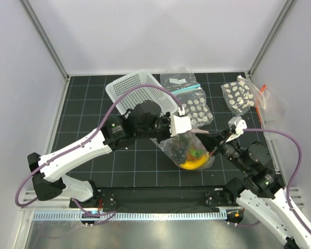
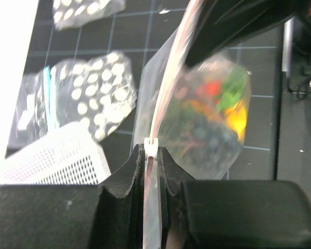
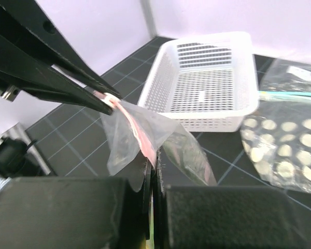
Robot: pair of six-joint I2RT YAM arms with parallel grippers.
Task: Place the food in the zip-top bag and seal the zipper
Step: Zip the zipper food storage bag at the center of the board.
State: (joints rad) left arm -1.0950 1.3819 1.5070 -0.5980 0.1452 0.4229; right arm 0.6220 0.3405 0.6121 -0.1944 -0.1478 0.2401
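Both grippers hold the zip-top bag [image 1: 189,148] near the middle of the black table [image 1: 93,104], just near of a white basket [image 1: 140,91]. The left gripper [image 2: 152,163] is pressed together on the pink zipper's small white slider [image 2: 152,147]. The right gripper [image 3: 153,174] pinches the bag's right end. The food [image 1: 193,162] lies inside, banana and grapes showing.

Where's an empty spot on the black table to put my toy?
Bare mat lies left of the white basket, and near the front between the left arm and the held bag. The back right is crowded with spare bags.
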